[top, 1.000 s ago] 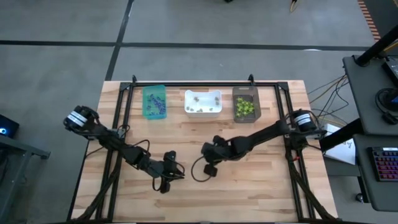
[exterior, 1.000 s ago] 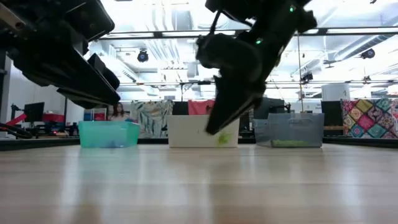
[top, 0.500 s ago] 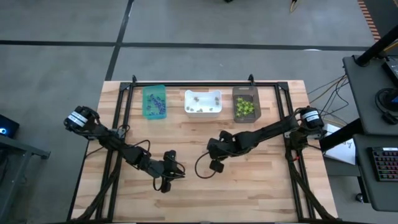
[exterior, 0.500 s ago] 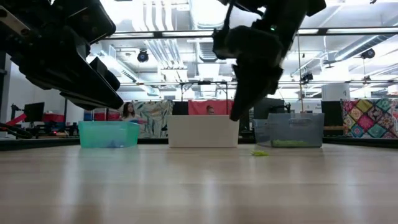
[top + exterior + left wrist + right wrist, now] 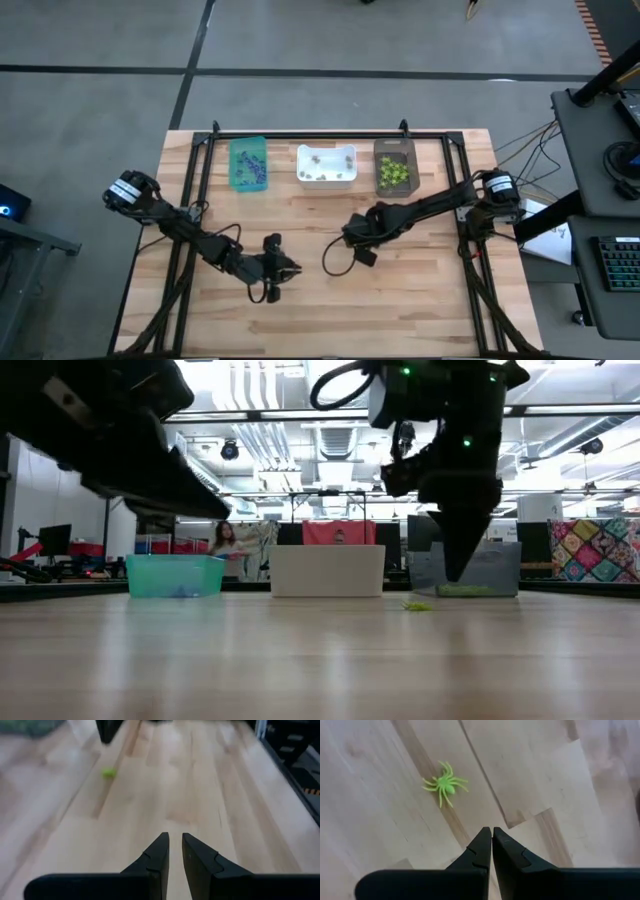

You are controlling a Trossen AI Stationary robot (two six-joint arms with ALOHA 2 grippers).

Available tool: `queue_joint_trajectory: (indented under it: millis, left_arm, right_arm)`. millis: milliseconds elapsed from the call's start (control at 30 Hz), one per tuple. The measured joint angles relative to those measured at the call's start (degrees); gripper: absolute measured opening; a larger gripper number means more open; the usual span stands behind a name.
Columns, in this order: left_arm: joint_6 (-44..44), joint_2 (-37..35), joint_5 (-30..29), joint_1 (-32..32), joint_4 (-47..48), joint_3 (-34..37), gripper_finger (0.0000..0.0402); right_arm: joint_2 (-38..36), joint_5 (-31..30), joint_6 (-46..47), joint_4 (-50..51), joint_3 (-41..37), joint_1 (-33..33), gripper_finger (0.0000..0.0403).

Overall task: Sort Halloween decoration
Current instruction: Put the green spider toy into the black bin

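A lime-green spider [image 5: 445, 782], a Halloween decoration, lies flat on the bare wood, also seen in the low view [image 5: 418, 605] and the left wrist view [image 5: 108, 772]. My right gripper [image 5: 492, 831] hangs over the table's middle [image 5: 352, 240], pointing down, shut and empty, with its tips just short of the spider and above the wood [image 5: 455, 575]. My left gripper [image 5: 174, 837] hovers nearer the front [image 5: 293, 268], slanting down toward the spider, with a narrow gap between its fingers and nothing in it.
Three bins stand in a row at the far edge: a teal one [image 5: 248, 163] with purple pieces, a white one [image 5: 326, 165] with pale pieces, and a dark one [image 5: 394, 167] with lime-green pieces. A black frame [image 5: 300, 136] borders the table.
My right gripper has moved toward the table's right and far side and tipped from a slant to point almost straight down. The green spider, at its fingertips a second ago, now lies on the table. My left gripper has turned a little in place.
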State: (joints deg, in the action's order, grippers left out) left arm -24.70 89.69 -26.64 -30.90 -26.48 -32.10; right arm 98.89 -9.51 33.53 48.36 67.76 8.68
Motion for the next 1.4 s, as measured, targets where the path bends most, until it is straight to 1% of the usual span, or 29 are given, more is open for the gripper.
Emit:
queue_joint_trajectory:
  millis: [100,200,267,433,567,700,933,1067,1300,1400]
  left_arm:
    - [3.3,0.0,-0.5,0.6,-3.6,0.0,0.0035]
    - [6.3,0.0,-0.5,1.4,-6.4,0.0,0.0035]
    - [7.8,0.0,-0.5,1.9,-7.4,0.0,0.0035]
    - [8.8,0.0,-0.4,3.7,-8.0,0.0,0.0035]
    - [8.8,0.0,-0.4,4.8,-9.1,0.0,0.0035]
    - [9.9,0.0,0.0,5.7,-11.2,0.0,0.0035]
    - [12.2,0.0,0.2,6.7,-14.6,0.0,0.0035]
    - [12.4,0.0,0.2,7.4,-14.6,-0.6,0.0035]
    - [16.1,0.0,0.2,8.6,-14.7,-2.2,0.0035]
    - [18.0,0.0,0.3,9.5,-14.6,-2.9,0.0035]
  right_arm:
    - [0.0,-0.4,-0.4,-1.5,-1.7,0.6,0.0009]
    - [0.0,-2.5,-0.4,-2.7,-3.6,1.9,0.0009]
    - [-0.2,-2.7,-0.5,-4.0,-5.0,2.8,0.0009]
    - [-1.3,-2.8,-0.6,-8.0,-8.6,5.1,0.0009]
    - [-4.0,-3.0,-1.1,-12.6,-12.2,7.0,0.0009]
    - [-7.9,-4.3,-1.3,-19.1,-16.3,8.6,0.0009]
    - [-12.4,-7.2,-5.0,-36.1,-24.8,10.2,0.0009]
    - [-12.7,-8.1,-7.3,-42.8,-28.1,10.3,0.0009]
    - [-12.6,-12.3,-10.9,-55.0,-33.3,11.2,0.0009]
    - [-12.6,-13.1,-11.1,-57.5,-34.5,11.3,0.0009]
